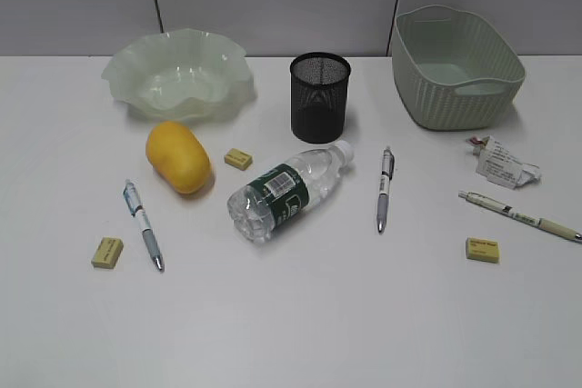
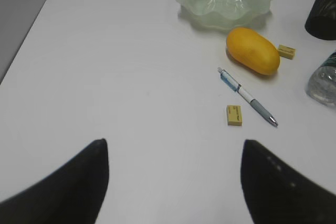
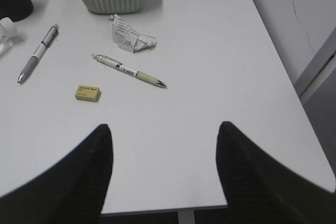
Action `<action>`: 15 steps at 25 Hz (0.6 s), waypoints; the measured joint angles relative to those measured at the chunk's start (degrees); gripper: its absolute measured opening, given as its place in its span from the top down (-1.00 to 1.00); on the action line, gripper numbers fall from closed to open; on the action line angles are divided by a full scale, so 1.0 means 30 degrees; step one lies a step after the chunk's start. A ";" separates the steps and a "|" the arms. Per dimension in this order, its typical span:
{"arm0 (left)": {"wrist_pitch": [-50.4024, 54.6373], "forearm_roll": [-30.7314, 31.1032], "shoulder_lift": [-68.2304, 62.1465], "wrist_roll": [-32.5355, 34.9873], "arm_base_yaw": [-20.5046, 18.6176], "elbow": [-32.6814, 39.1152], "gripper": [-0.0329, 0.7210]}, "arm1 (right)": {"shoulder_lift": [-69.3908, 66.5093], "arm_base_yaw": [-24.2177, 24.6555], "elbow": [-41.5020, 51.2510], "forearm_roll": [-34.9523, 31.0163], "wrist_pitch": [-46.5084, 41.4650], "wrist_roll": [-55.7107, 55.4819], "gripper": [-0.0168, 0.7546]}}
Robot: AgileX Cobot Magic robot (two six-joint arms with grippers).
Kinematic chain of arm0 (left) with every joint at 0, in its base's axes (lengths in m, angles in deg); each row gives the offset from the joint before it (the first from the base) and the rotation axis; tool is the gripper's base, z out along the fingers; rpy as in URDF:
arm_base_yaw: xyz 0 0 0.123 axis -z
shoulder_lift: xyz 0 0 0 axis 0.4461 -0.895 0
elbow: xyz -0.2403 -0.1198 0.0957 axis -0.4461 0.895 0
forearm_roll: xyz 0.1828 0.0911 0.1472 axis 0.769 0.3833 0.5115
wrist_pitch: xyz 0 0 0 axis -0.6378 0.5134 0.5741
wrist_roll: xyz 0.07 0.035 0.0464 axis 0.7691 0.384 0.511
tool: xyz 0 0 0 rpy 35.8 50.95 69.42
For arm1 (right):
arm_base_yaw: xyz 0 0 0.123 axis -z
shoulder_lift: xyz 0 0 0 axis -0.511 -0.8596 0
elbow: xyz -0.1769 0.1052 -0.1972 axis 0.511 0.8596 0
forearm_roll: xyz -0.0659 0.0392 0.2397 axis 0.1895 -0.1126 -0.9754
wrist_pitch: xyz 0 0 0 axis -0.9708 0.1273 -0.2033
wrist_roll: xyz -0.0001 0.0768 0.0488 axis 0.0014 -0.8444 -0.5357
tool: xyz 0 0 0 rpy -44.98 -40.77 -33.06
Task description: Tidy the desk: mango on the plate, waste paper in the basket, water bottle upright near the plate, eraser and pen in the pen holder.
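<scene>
- We saw the white tabletop (image 1: 300,315) carrying everything.
- The basket (image 1: 457,65) stood near the far right corner, the plate (image 1: 177,72) near the far left.
- The water bottle (image 1: 289,190) lay on its side mid-tabletop, cap toward the pen holder (image 1: 319,95) at the far edge's middle.
- The mango (image 1: 179,157) rested just in front of the plate.
- The waste paper (image 1: 501,164) sat in front of the basket.
- Three pens lay flat: the left pen (image 1: 144,223), the middle pen (image 1: 385,188), the right pen (image 1: 520,215).
- Three erasers: the left eraser (image 1: 107,253), the eraser by the mango (image 1: 238,159), the right eraser (image 1: 482,249).
- The left pincer (image 2: 173,182) and the right pincer (image 3: 164,174) hung spread above the near edge, holding nothing.
</scene>
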 joint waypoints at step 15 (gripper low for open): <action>0.0000 0.0000 0.0000 0.0000 0.0000 0.0000 -0.66 | 0.0000 0.0000 0.0000 0.0000 0.0000 0.0000 -0.33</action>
